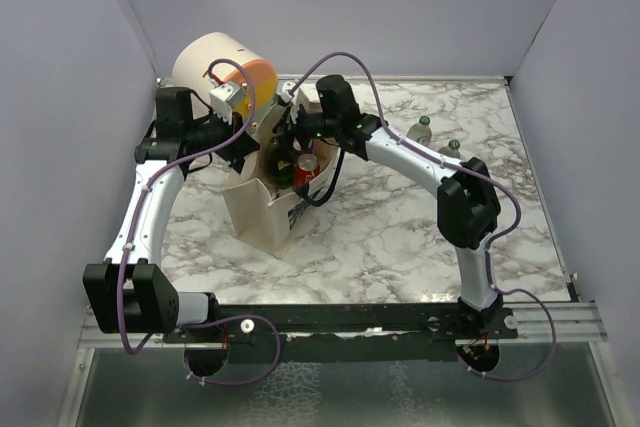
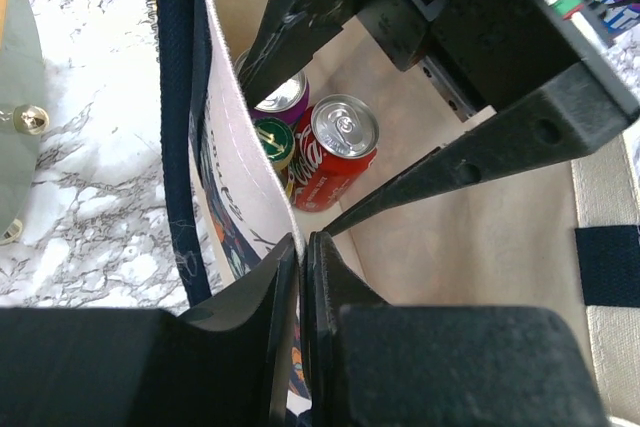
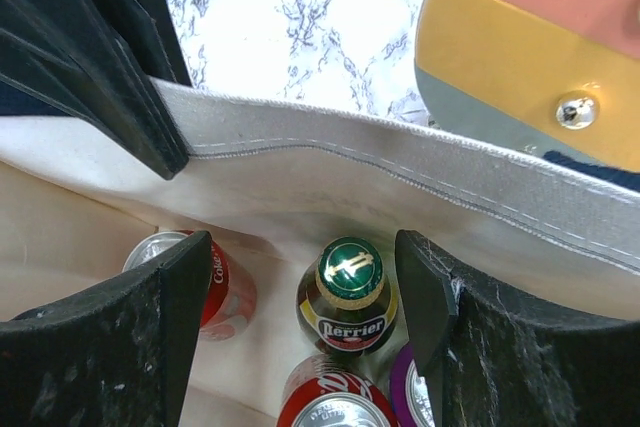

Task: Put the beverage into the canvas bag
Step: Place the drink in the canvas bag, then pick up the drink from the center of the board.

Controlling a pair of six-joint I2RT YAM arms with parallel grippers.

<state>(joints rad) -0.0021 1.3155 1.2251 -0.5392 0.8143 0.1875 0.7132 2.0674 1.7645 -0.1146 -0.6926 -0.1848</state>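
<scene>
The beige canvas bag (image 1: 262, 215) with navy handles stands open at the table's middle left. My left gripper (image 1: 243, 152) is shut on the bag's rim, pinching the cloth (image 2: 302, 242). My right gripper (image 1: 298, 145) is open over the bag's mouth. In the right wrist view its fingers (image 3: 302, 247) stand either side of a green-capped Perrier bottle (image 3: 350, 292) upright inside the bag, with gaps on both sides. Red Coke cans (image 3: 205, 272) (image 2: 335, 147) and a purple can (image 2: 283, 97) also stand in the bag.
The cream-and-orange drum (image 1: 225, 67) lies just behind the bag, close to both grippers. Two green bottles (image 1: 422, 128) (image 1: 452, 147) stand on the marble table behind the right arm. Grey walls enclose the table on three sides.
</scene>
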